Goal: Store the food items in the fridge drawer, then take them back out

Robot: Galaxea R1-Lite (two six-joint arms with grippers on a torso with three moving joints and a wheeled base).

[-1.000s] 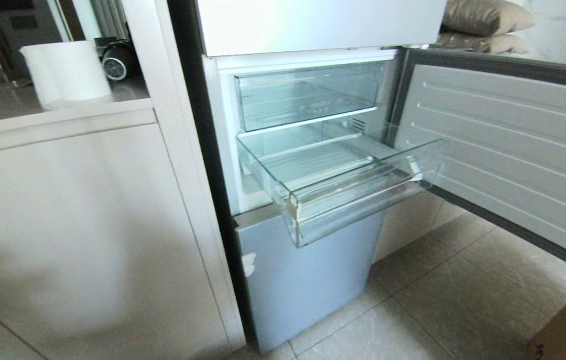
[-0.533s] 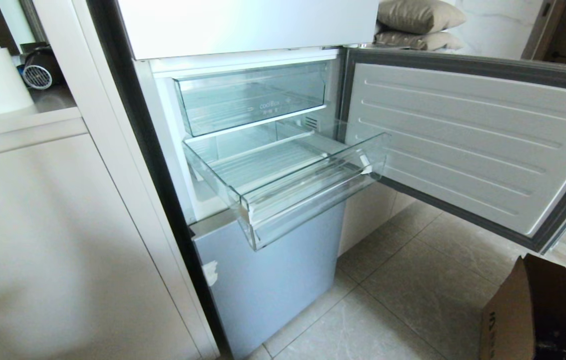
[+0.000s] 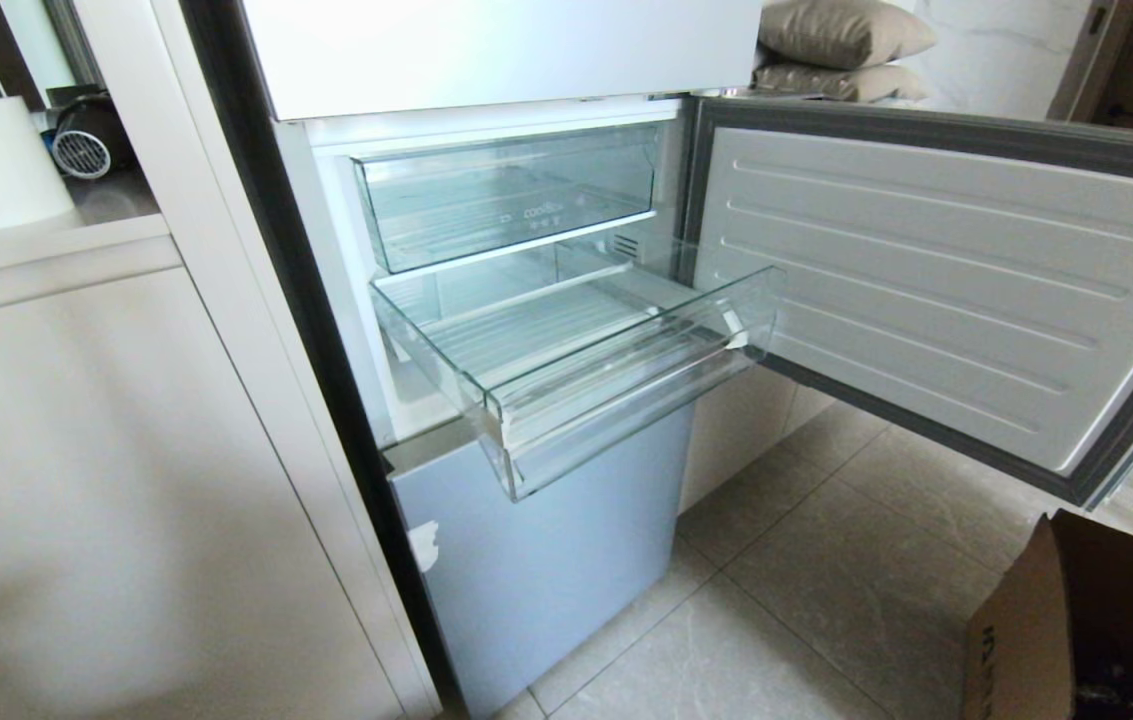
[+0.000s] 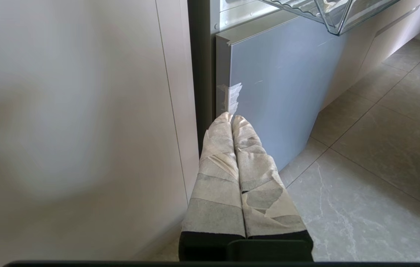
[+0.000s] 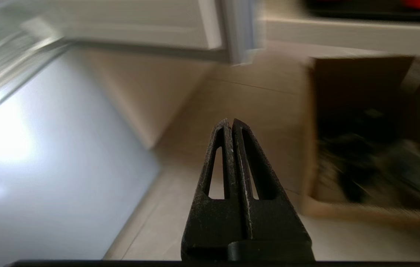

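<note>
My right hand is pinched shut, empty, low over the floor toward the cardboard box. Left hand closed too, parked by the cabinet. Fridge drawer stands pulled out, up to my right hand's left; food items not clearly in sight.

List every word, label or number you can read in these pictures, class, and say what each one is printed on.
Upper clear drawer: a short line of pale lettering on its front, too faint to read with certainty.
Cardboard box: dark marks on its side flap, too small to read.
Pulled-out fridge drawer: no lettering.
Open fridge door: none.
Both wrist views: none.
</note>
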